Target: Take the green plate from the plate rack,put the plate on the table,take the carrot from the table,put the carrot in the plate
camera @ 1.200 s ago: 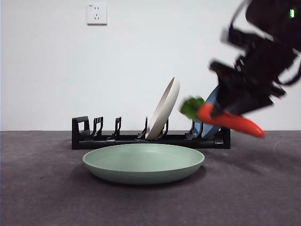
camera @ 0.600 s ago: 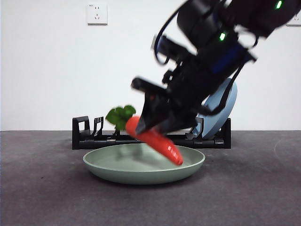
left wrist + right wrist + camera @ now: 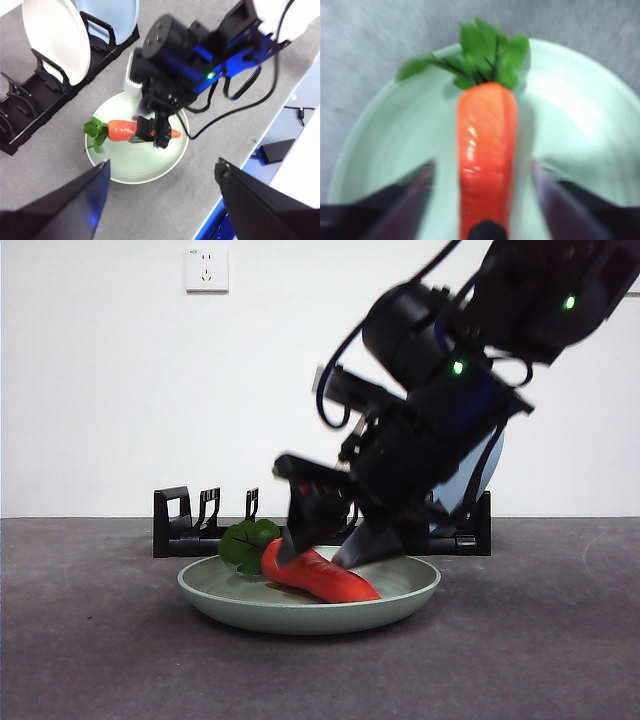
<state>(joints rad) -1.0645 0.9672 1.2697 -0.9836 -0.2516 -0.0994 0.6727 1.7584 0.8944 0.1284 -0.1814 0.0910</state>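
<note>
The plate rack (image 3: pixel 200 525) stands behind the green plate (image 3: pixel 220 595), which sits on the surface (image 3: pixel 90 660). The carrot (image 3: pixel 315 575) lies in the plate, leaves leftward. My right pincer (image 3: pixel 325 540) hangs over it, spread wide, gripping nothing; my left pincer (image 3: pixel 160 200) hovers high, open, empty.

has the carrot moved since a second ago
Yes. The carrot has come down and leftward against the plate rack, from up beside the blue plate into the green plate, under the right tool.
</note>
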